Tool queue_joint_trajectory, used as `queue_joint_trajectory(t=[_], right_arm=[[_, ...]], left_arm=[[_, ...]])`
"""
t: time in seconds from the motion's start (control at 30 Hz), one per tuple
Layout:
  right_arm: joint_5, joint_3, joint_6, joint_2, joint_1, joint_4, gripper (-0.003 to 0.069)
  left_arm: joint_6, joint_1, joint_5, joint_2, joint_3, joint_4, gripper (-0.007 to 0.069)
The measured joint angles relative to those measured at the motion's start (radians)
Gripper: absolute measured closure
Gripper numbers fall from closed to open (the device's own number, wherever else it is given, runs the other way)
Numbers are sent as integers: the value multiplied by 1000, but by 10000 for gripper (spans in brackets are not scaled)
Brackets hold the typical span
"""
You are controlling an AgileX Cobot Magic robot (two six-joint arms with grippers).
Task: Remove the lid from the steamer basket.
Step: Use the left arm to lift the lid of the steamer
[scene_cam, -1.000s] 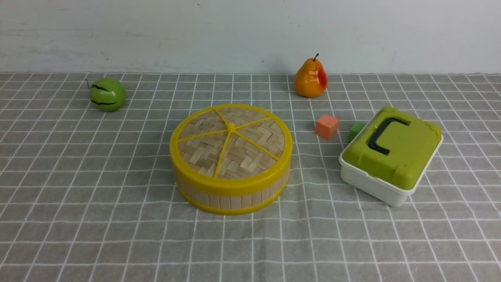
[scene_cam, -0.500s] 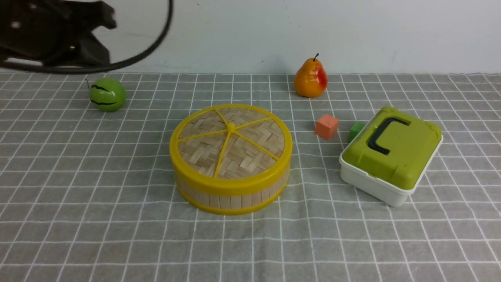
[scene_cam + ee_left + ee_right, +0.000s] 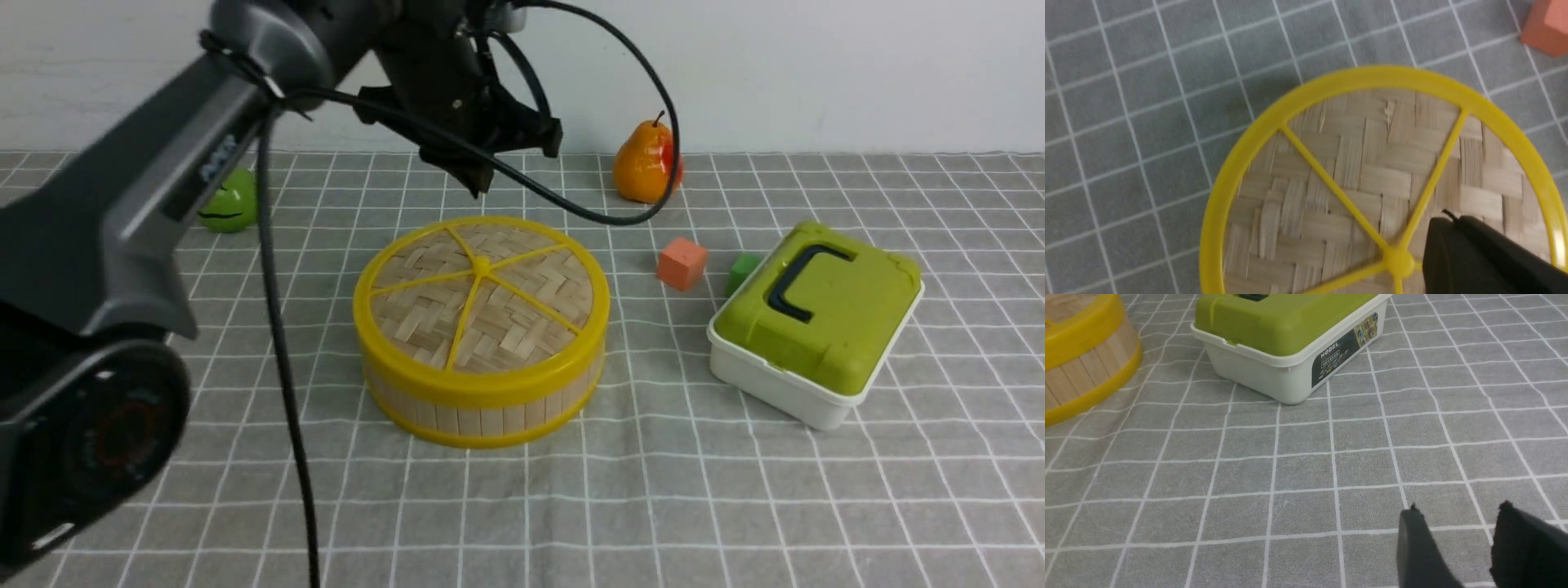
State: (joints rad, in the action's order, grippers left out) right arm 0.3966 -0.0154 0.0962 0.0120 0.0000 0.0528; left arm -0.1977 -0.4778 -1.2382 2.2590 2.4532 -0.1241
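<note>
The lid [image 3: 482,296], woven bamboo with a yellow rim, spokes and centre knob, sits shut on the steamer basket [image 3: 482,412] in the middle of the cloth. My left gripper [image 3: 478,184] hangs above the lid's far edge, not touching it, its fingers pressed together and empty. In the left wrist view the lid [image 3: 1355,179] fills the lower right of the picture, and the left gripper [image 3: 1447,222] is over the weave just beside the knob [image 3: 1398,262]. My right gripper [image 3: 1459,512] is open and empty, low over bare cloth; the basket [image 3: 1081,375] lies far off to its side.
A white box with a green lid [image 3: 816,322] stands right of the basket, also in the right wrist view [image 3: 1290,355]. An orange cube [image 3: 682,264] and a green cube [image 3: 743,271] lie between them. A pear [image 3: 647,163] is at the back, a green fruit [image 3: 233,202] back left.
My left arm has swung in from the upper left and now reaches over the far side of the lid. The lid, basket and other things have not moved.
</note>
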Motion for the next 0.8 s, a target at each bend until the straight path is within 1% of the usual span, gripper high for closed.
queue_joint_trajectory(t=[0.1,0.13,0.17,0.2,0.3,0.4,0.5,0.63,0.8], right_arm=[[0,0,0,0,0,0,418],[0,0,0,0,0,0,418],[0,0,0,0,0,0,418],[0,0,0,0,0,0,418],[0,0,0,0,0,0,418],[0,0,0,0,0,0,418],[0,0,0,0,0,0,418],[0,0,0,0,0,0,418],[0,0,0,0,0,0,418]], left_arm=[[-3,-23,-5,37,12,-58,604],[-3,-30,-5,50,3,-73,571],[-3,-33,-5,54,-3,-75,554],[-3,-33,-5,57,-17,-69,491],[-3,-33,-5,57,-23,-44,382],[-6,-33,-5,56,-39,-30,307],[-23,-33,-5,56,-60,-36,288],[-50,-33,-5,56,-81,-80,287],[-89,-33,-5,56,-86,-79,287]])
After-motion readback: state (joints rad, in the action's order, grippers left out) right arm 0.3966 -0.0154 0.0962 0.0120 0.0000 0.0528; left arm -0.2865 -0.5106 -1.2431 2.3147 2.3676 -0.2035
